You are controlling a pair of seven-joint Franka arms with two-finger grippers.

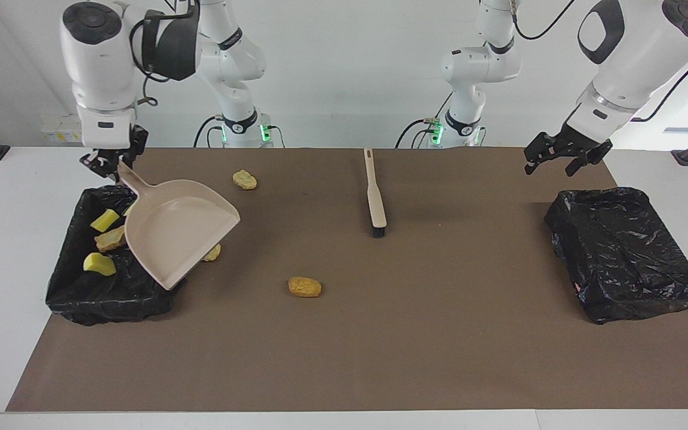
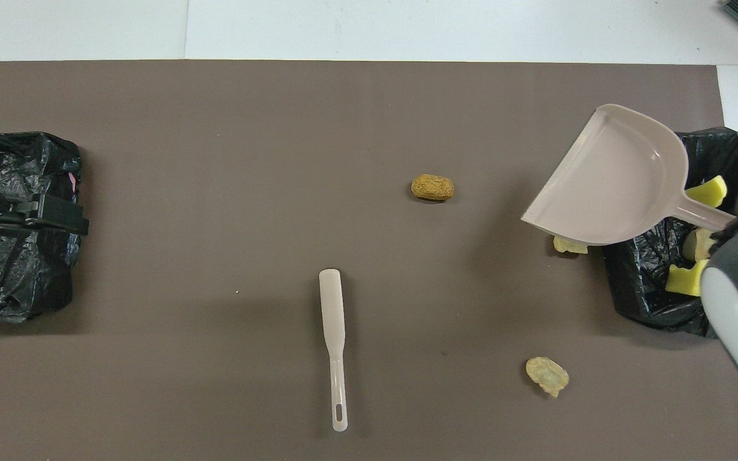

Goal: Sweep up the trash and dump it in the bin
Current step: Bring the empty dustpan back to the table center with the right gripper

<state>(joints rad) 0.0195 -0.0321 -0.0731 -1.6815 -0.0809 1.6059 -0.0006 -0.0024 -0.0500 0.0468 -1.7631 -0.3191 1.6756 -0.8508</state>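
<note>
Your trash is split. Four scraps sit in the bin [image 1: 81,292] at the right arm's end of the table: a yellow sponge piece [image 1: 104,220], a tan lump [image 1: 110,239], and another yellow sponge piece [image 1: 98,264] show clearly in the facing view. The fourth is mostly covered by the dustpan [image 1: 177,236].

Three lumps lie loose on the brown mat [image 1: 380,334]. One pale lump [image 1: 213,253] sits just beside the bin, half hidden under the dustpan's lip. The orange-brown lump [image 1: 304,287] lies near mid-mat, farther from the robots. A third lump [image 1: 244,179] lies nearer to the robots than the bin.

Your right gripper [image 1: 111,164] is clamped on the dustpan's handle, holding the pan tilted in the air over the bin's edge and the mat beside it, open face up with nothing in it. In the overhead view the right arm cuts off part of the bin.

The brush [image 1: 374,196] lies flat on the mat, untouched, bristles pointing away from the robots, well apart from all the scraps.

Your left gripper [image 1: 562,158] hangs with fingers spread wide, holding nothing, over the mat by the second bin [image 1: 624,263] at the left arm's end. You can see only black liner in that bin.
</note>
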